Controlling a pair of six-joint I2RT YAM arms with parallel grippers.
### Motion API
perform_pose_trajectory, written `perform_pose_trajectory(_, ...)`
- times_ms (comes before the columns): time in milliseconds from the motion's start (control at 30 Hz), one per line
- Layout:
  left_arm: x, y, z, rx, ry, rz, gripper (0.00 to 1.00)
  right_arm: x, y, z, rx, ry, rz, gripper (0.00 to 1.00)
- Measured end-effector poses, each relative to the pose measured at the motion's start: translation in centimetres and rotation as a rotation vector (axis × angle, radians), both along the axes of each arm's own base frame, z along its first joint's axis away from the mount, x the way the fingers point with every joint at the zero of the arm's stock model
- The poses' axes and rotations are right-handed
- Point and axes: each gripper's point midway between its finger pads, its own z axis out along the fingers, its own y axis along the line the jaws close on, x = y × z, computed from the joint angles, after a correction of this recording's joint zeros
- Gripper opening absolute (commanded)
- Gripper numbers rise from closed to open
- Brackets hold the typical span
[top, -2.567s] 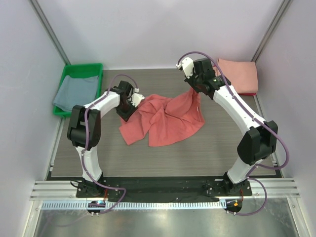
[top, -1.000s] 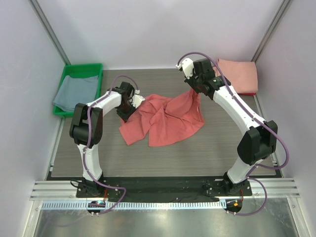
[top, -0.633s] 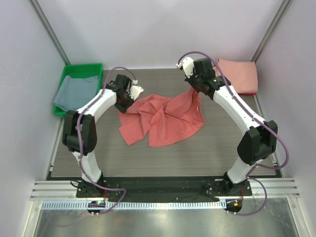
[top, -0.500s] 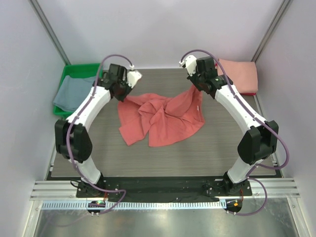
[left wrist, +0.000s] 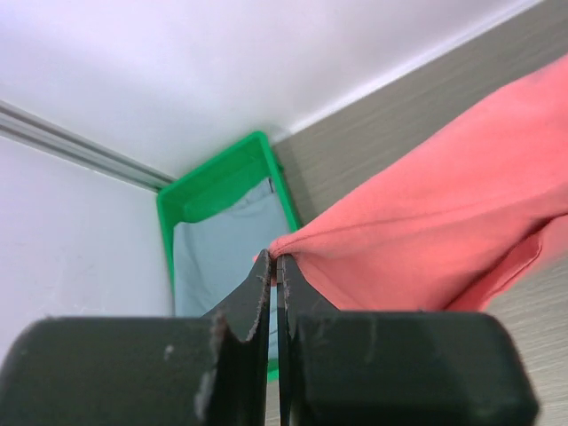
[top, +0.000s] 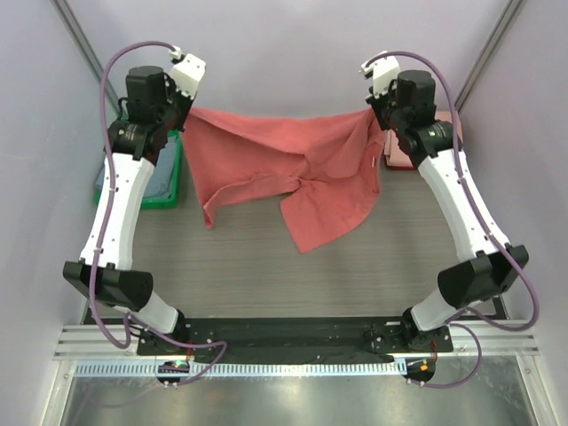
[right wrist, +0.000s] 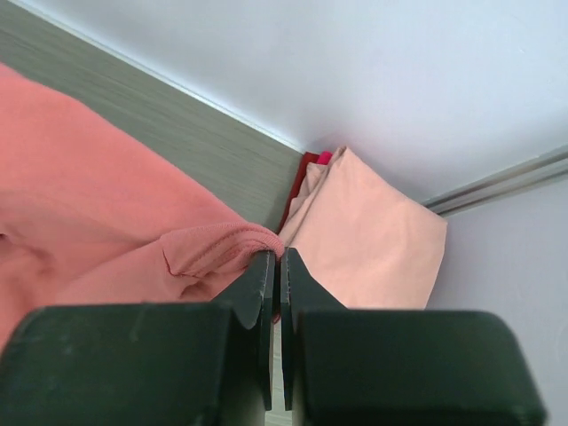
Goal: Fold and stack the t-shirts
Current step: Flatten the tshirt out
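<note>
The coral-red t-shirt point(top: 293, 164) hangs in the air, stretched between both grippers above the table. My left gripper point(top: 182, 111) is shut on its left top corner; the pinched cloth point(left wrist: 399, 240) shows in the left wrist view at my left gripper point(left wrist: 276, 257). My right gripper point(top: 377, 114) is shut on the right top corner; the hem point(right wrist: 204, 248) shows at my right gripper point(right wrist: 277, 255). The folded pale pink t-shirt point(right wrist: 373, 240) lies at the back right. The grey-blue t-shirt point(left wrist: 217, 257) lies in the green tray point(left wrist: 217, 177).
The green tray point(top: 173, 182) stands at the back left, mostly behind the left arm. The pale pink t-shirt point(top: 399, 151) is mostly hidden by the right arm. Walls and metal posts close in the back and both sides.
Both grippers have risen high and moved apart, lifting the coral-red t-shirt off the table. It lay crumpled before; now it hangs spread between them.
</note>
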Motion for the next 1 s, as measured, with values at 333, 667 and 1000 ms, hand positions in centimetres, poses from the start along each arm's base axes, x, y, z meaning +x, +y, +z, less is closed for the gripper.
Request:
perform_pose_trajectory(333,-3.4,-0.8,0.0,-0.016,0.011,-0.05,0.0,-8.8,1.1,-4.2,0.031,0.121,0.18,0.01)
perform_pose_trajectory(667,3.1,-6.3,-15.3,-0.02,0.366,-0.151,0.0,-0.5,5.5,-18.5,0.029,0.449,0.27,0.17)
perform_pose_trajectory(1000,3.3,-6.8,-18.8,-0.047,0.453,-0.126,0.0,4.2,5.3,-22.7,0.079,0.501,0.182,0.46)
